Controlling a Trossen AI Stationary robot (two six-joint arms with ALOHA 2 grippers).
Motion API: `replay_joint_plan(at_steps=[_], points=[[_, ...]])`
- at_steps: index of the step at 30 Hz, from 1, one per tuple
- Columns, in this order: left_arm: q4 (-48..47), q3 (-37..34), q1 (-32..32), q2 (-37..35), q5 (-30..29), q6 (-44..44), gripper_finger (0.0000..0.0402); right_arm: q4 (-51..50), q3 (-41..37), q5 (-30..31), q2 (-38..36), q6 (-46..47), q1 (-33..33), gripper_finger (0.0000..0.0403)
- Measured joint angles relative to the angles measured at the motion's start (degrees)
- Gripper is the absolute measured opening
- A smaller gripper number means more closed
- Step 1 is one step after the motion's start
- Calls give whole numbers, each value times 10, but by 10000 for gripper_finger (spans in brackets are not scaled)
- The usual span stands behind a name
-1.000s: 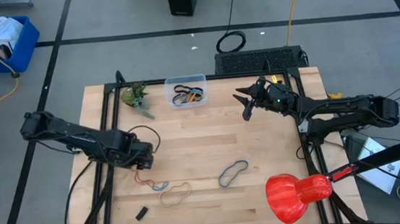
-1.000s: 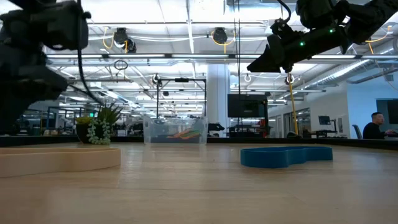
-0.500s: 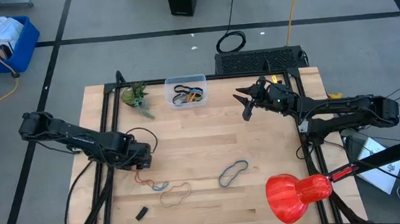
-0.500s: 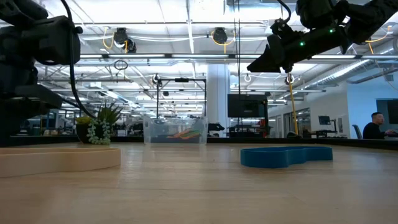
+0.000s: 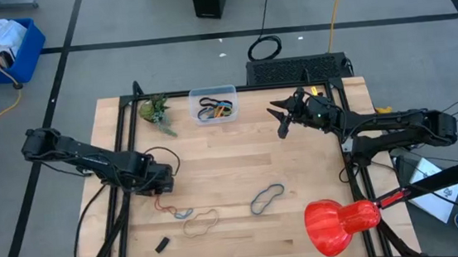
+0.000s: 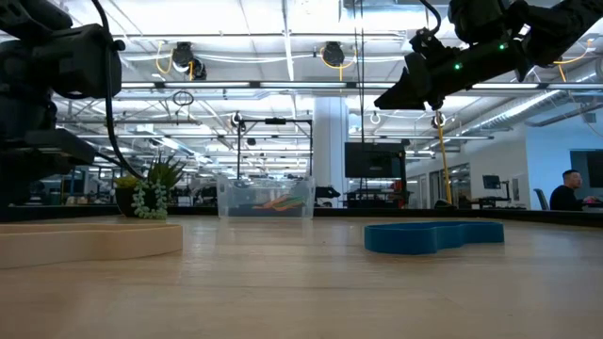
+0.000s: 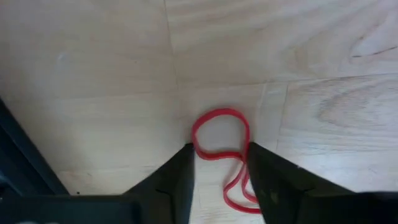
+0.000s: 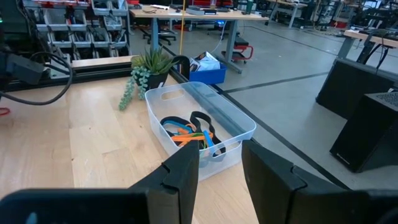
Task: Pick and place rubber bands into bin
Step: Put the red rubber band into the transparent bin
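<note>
On the wooden tabletop (image 5: pixel 298 160) my left end effector (image 7: pixel 219 167) straddles a red rubber band (image 7: pixel 219 138), fingers apart; next I pinch and lift.

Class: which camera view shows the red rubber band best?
The left wrist view: the red rubber band lies on the wood, framed by the left gripper. The high view shows a thin squiggle; the right wrist view shows only a bit of it, the low view nothing.

We see a red rubber band (image 7: pixel 219 154) on the pale wooden table (image 5: pixel 299 164), a grey-blue band (image 5: pixel 267 197) and a tan band (image 5: pixel 201 224) nearby, black, orange and blue bands (image 8: pixel 188 132) in the clear bin (image 8: pixel 236 127), and a green plant (image 5: pixel 153 110).
</note>
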Motion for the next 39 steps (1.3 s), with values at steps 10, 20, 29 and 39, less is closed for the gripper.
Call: replay_joint_plan(at_steps=[10,20,29,39], points=[[9,0,0,0,-6,-2,36,0,0,0,0,-4,0,116],[13,1,-1,-1,-31,31,14,0,0,0,0,-13,0,116],[20,68,0,-65,-135,141,4,0,0,0,0,-13,0,116],[238,168,32,-140,-247,413,4,0,0,0,0,-11,0,116]])
